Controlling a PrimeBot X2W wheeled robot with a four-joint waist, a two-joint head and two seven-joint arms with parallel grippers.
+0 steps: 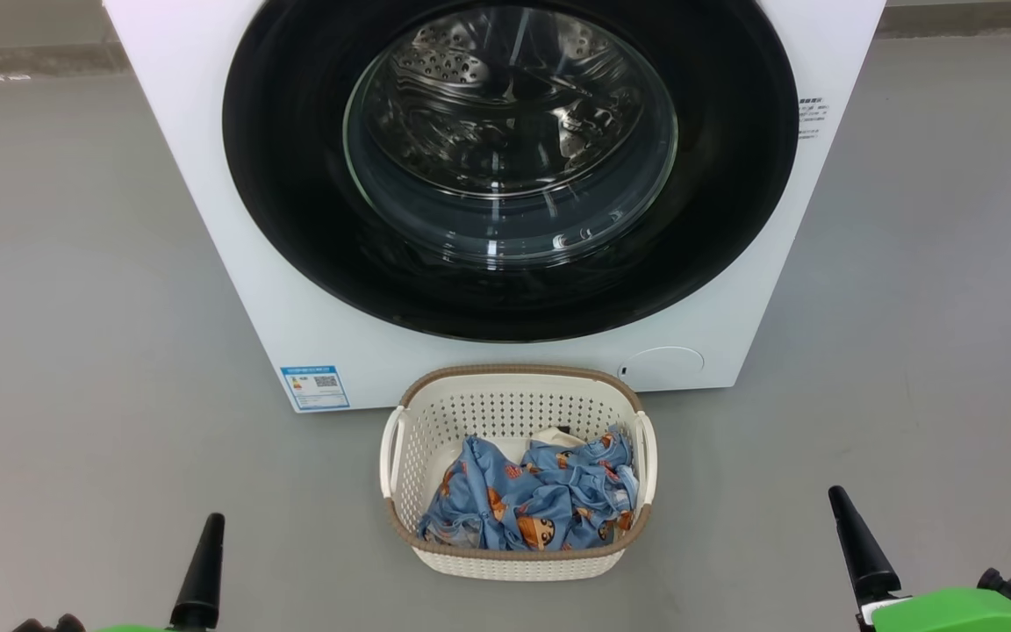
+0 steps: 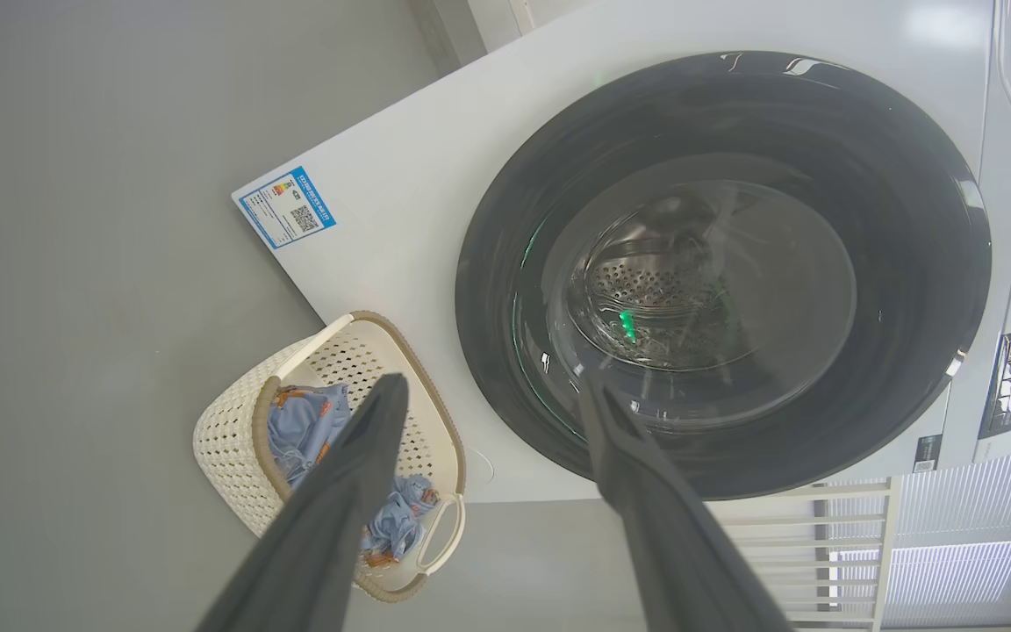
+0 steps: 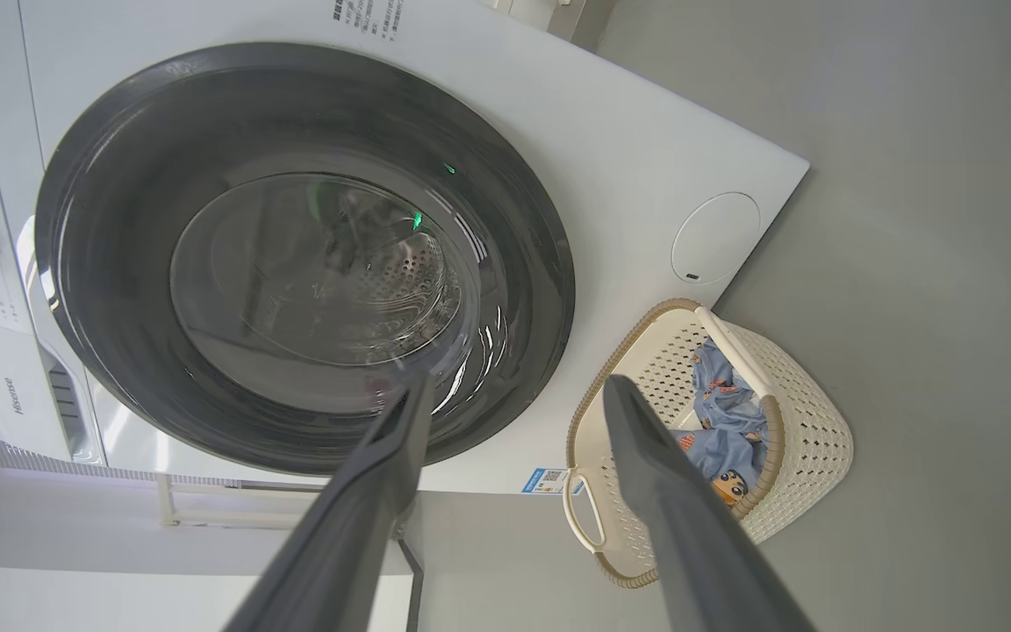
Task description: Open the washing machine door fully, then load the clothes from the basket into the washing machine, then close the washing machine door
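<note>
One big white washing machine (image 1: 198, 202) stands on the grey floor (image 1: 75, 369), and we face its front. Its round glossy black door (image 1: 295, 193) lies closed flat against that front, nearly as wide as the machine. Through the domed glass window (image 1: 510, 202) we see the steel drum (image 1: 488, 79). Low on the front sit a blue label sticker (image 1: 315, 387) toward our left and a round flap (image 1: 665, 367) toward our right.

The basket (image 1: 514, 562) stands on the floor just before the machine, below the door's middle, cream-white with a brown rim. The clothes (image 1: 532, 505) lie bunched inside it: blue printed fabric with a cream-white piece peeking out at the back.

We hold both arms low and back, one on each side of the basket and well apart from it, pointing toward the machine. The left fingers (image 2: 334, 509) are spread wide and hold nothing. The right fingers (image 3: 677, 509) are likewise spread and empty, rising from a green housing (image 1: 953, 610).
</note>
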